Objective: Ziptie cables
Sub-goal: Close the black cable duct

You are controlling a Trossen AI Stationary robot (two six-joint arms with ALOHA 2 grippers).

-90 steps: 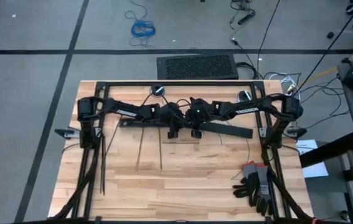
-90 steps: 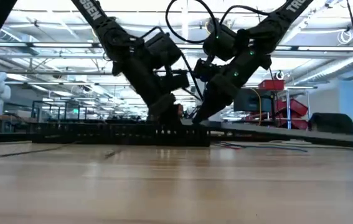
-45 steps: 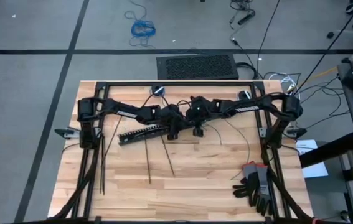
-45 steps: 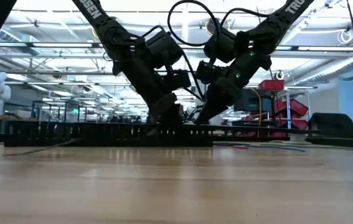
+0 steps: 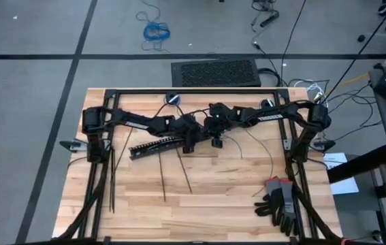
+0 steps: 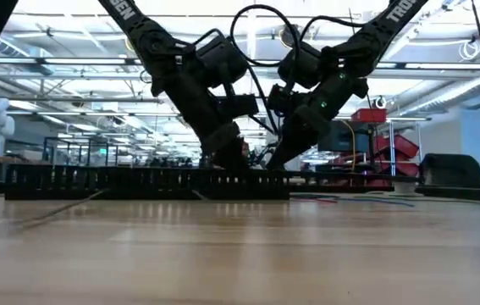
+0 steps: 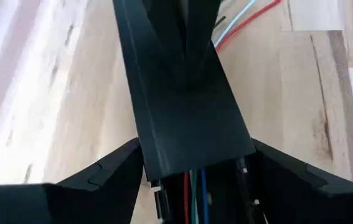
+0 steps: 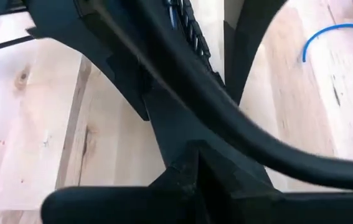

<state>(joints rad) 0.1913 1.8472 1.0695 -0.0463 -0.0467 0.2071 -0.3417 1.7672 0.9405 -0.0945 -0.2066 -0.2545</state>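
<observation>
I see both grippers meet near the table's (image 5: pixel 179 211) far edge, centre. Left gripper (image 5: pixel 188 144) is clamped on the flat black cover (image 7: pixel 182 118) over the slotted bar (image 5: pixel 155 145); cables (image 7: pixel 195 190) run beneath. Right gripper (image 5: pixel 216 143): finger spread unclear. Zipties (image 5: pixel 173 178) lie mid-table; bare wood toward the near edge. Gloves (image 5: pixel 278 203) sit near the right corner.

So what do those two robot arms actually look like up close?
Both arms are dark, nearly black and jointed, with white lettering along their links. Black cables loop off the wrists, and a small green light glows on the right arm. Left end effector and right end effector each end in two dark fingers.
</observation>
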